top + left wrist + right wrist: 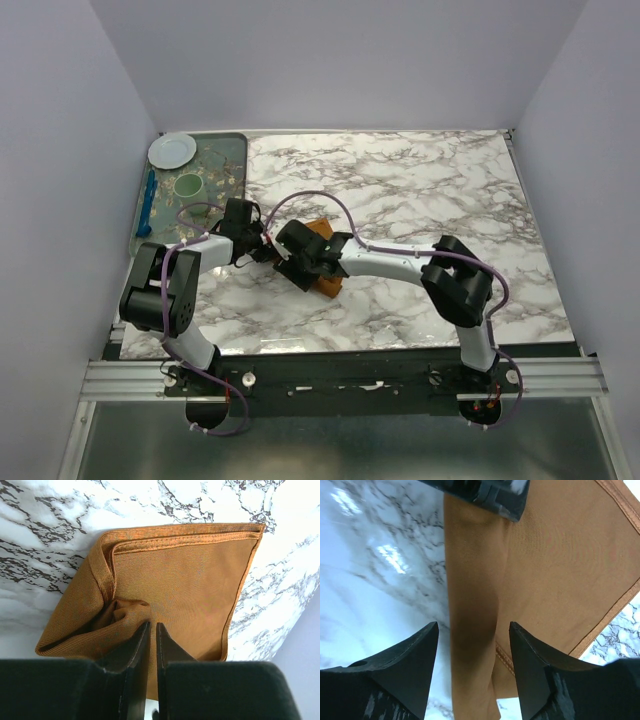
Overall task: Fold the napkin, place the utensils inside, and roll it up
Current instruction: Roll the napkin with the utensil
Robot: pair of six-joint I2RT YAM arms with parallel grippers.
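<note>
The rust-orange napkin [321, 230] lies folded on the marble, with its left side rolled into a thick tube [472, 595]. In the left wrist view the napkin [190, 575] fills the middle, puckered where my left gripper [152, 625] pinches a fold, the jaws nearly together. My left gripper [262, 244] holds the roll's far end and shows at the top of the right wrist view [490, 492]. My right gripper [474, 625] is open, its fingers straddling the roll without touching it; from above it [300, 268] hangs over the napkin's near part. No utensils show on the napkin.
A dark tray [232, 150] at the back left carries a white plate [172, 150], a green cup [188, 185] and a blue utensil [149, 200]. White walls close in the table at the back and both sides. The two wrists are close together.
</note>
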